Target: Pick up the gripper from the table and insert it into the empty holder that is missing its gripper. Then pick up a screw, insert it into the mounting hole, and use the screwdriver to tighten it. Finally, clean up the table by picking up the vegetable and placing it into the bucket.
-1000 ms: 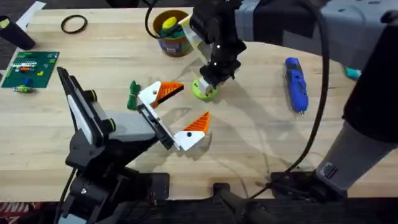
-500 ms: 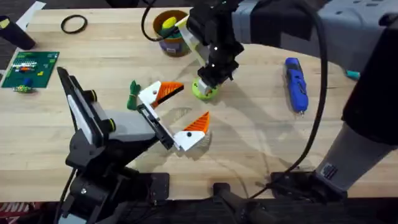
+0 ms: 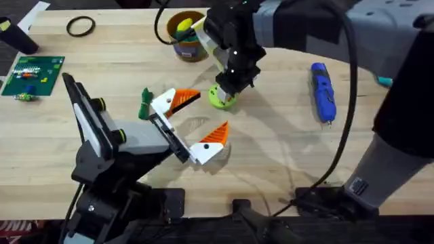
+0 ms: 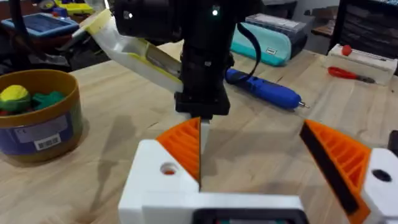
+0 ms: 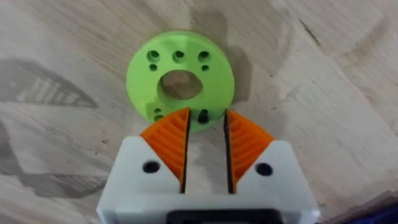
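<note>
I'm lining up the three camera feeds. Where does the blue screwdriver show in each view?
Overhead: the blue screwdriver lies at right of the table, tip toward the bases.
Left wrist: it lies on the wood behind the right arm's gripper.
Right wrist: not in it.
Shared landmark: the lime green disc, beneath the right gripper in its wrist view.

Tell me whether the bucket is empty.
Not empty: the bucket holds a yellow ball and a green piece.
</note>
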Available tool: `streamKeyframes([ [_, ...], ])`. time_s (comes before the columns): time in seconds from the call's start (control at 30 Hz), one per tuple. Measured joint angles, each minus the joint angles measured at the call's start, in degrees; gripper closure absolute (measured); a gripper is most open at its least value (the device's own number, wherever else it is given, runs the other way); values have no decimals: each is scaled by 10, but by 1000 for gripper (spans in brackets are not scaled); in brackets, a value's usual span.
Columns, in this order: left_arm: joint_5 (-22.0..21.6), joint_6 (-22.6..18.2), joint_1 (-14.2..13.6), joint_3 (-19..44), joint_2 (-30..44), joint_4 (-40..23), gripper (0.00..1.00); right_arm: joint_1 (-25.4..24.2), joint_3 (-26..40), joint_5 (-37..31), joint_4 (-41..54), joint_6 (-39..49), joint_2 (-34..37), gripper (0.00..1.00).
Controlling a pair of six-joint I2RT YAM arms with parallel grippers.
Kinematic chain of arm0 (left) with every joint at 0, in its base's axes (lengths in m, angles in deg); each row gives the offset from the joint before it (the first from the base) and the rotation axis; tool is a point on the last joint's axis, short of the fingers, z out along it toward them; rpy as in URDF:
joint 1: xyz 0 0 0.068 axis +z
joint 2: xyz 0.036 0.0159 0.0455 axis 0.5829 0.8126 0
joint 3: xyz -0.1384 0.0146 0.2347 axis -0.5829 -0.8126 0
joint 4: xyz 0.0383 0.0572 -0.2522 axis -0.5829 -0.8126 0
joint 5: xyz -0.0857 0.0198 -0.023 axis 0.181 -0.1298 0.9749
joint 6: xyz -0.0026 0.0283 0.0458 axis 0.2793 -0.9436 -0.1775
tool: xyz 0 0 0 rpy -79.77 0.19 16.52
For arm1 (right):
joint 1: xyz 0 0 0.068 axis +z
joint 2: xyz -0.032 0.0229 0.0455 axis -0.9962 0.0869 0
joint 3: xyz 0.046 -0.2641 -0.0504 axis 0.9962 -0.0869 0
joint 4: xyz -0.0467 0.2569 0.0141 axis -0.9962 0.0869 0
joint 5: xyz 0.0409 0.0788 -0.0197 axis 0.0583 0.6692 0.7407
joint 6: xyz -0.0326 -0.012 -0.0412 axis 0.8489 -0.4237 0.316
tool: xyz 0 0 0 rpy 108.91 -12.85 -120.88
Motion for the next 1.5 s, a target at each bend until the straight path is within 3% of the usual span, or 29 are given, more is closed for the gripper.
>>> streamKeyframes([
  [0.53,0,0,0,0,0,0,16,0,3,0,6,0,0,676],
  [1.03,0,0,0,0,0,0,16,3,3,0,1,0,0,822],
  [1.33,0,0,0,0,0,0,16,3,3,0,-4,0,0,990],
  [1.5,0,0,0,0,0,0,16,3,3,0,-6,0,0,998],
])
